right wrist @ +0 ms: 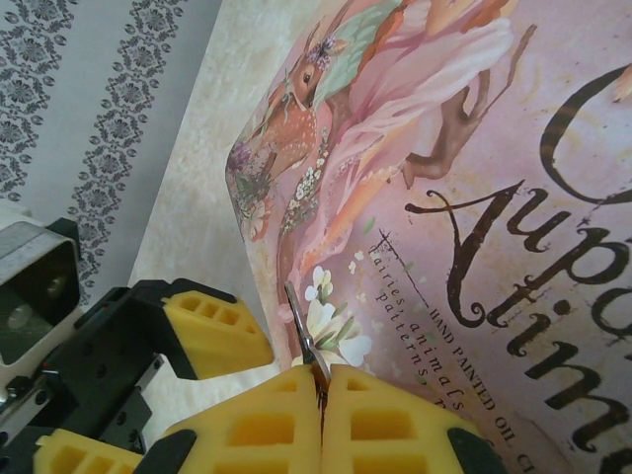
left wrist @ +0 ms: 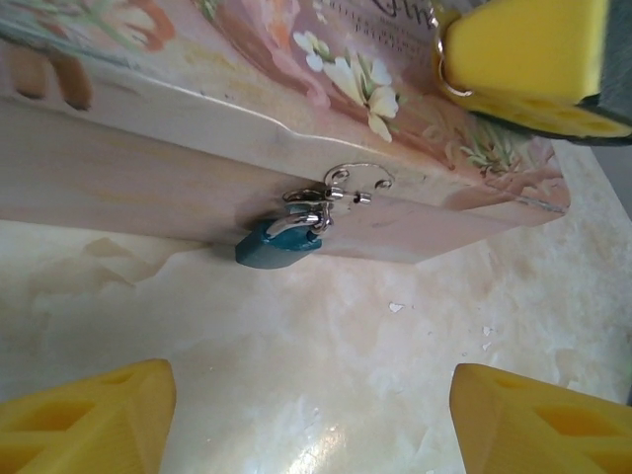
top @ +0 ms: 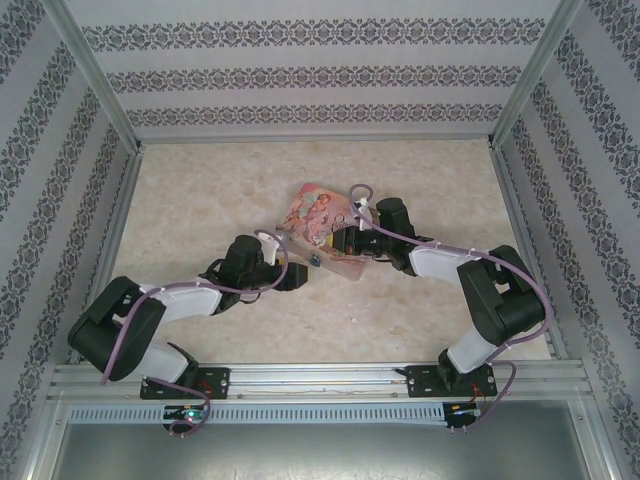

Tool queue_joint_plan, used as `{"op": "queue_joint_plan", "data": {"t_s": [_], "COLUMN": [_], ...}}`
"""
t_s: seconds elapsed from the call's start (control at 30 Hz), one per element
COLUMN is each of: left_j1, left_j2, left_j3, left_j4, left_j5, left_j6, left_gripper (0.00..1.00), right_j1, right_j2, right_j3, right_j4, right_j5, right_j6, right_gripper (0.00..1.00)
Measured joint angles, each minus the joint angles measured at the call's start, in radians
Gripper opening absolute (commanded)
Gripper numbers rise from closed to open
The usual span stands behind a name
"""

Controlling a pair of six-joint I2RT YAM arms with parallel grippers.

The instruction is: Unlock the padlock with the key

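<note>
The tiny blue padlock (left wrist: 276, 245) hangs by its silvery shackle (left wrist: 308, 215) from the hasp on the front wall of the pink decorated tin (left wrist: 148, 168). It is also visible from above (top: 316, 262) at the tin's near edge. My left gripper (left wrist: 314, 415) is open, low over the table in front of the padlock, with nothing between its yellow fingers (left wrist: 89, 420). My right gripper (right wrist: 321, 380) is shut on the key (right wrist: 301, 326). The thin metal blade sticks out over the tin's lid (right wrist: 444, 197), above the padlock side.
The tin (top: 322, 222) lies mid-table, between both arms. Patterned walls and metal posts (top: 95, 75) fence the table on three sides. The right gripper's yellow finger (left wrist: 533, 59) hovers over the lid's corner, close to the left gripper's finger (right wrist: 212, 331).
</note>
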Motion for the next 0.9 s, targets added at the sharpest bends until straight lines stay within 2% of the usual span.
{"op": "queue_joint_plan", "data": {"t_s": [0.43,0.9], "left_j1": [-0.018,-0.021], "left_j2": [0.216,0.331], "left_j3": [0.074,0.145], "left_j4": [0.168,0.219], "left_j5": [-0.005,-0.003], "left_j6": [-0.023,-0.059], "left_gripper": [0.72,0.6], "right_j1": [0.0,-0.001], "right_j2": [0.001,0.015], "right_j3": [0.008,0.026], "right_j4": [-0.014,-0.027], "right_j5": [-0.001,-0.006], "right_j6": [-0.018,-0.037], "right_gripper": [0.0,0.0]}}
